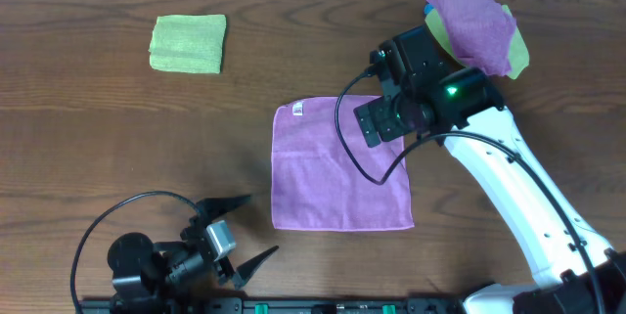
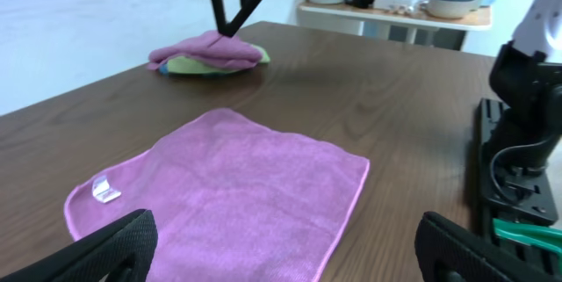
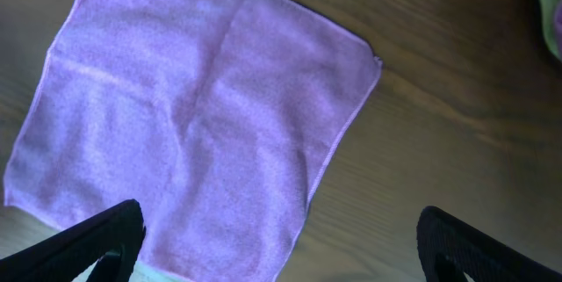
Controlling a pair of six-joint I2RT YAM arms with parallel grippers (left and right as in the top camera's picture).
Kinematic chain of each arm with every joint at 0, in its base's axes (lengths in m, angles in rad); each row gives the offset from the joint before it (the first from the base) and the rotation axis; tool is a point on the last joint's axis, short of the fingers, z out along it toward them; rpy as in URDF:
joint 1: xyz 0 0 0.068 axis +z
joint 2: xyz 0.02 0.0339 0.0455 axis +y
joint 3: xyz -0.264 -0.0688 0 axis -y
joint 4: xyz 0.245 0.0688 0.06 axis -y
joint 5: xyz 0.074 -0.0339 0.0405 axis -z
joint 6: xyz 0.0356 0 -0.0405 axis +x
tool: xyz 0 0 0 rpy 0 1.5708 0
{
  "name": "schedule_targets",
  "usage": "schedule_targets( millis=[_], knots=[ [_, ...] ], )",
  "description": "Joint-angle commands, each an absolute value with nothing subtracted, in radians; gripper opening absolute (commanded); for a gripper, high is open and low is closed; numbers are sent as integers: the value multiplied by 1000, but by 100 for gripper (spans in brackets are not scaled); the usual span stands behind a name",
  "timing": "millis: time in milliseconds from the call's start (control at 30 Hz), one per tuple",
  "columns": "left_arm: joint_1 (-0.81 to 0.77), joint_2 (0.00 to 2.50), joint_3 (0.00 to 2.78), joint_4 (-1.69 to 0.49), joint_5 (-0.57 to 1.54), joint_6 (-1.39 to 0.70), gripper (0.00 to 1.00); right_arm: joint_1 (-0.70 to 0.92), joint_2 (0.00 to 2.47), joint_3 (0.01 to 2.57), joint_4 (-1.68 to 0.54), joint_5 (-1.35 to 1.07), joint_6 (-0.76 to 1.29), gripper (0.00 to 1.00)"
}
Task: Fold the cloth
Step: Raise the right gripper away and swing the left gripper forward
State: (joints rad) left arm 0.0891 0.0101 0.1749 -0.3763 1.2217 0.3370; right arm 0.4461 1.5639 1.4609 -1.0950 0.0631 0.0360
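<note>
A purple cloth [image 1: 333,172] lies spread flat on the table's middle, with a white tag at its far left corner. It also shows in the left wrist view [image 2: 228,190] and the right wrist view [image 3: 193,115]. My right gripper [image 1: 380,118] hovers open over the cloth's far right edge, holding nothing; its fingers [image 3: 277,247] span that edge. My left gripper [image 1: 245,236] is open and empty, raised at the front left, just left of the cloth's near corner; its fingers [image 2: 281,251] frame the cloth's near edge.
A folded green cloth [image 1: 188,43] lies at the far left. A heap of purple and green cloths [image 1: 479,22] sits at the far right, also in the left wrist view [image 2: 211,54]. The table [image 1: 117,138] is dark wood.
</note>
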Motion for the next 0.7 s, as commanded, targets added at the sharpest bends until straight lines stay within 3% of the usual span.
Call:
schedule_targets(
  millis=[0, 500, 667],
  knots=[
    [91, 4, 175, -369, 1299, 336, 95, 439, 1563, 1473, -1099, 31, 21, 99],
    [91, 4, 175, -287, 1581, 336, 95, 447, 1563, 1473, -1069, 10, 21, 99],
    [90, 4, 175, -284, 1580, 262, 95, 447, 1563, 1473, -1054, 10, 21, 99]
  ],
)
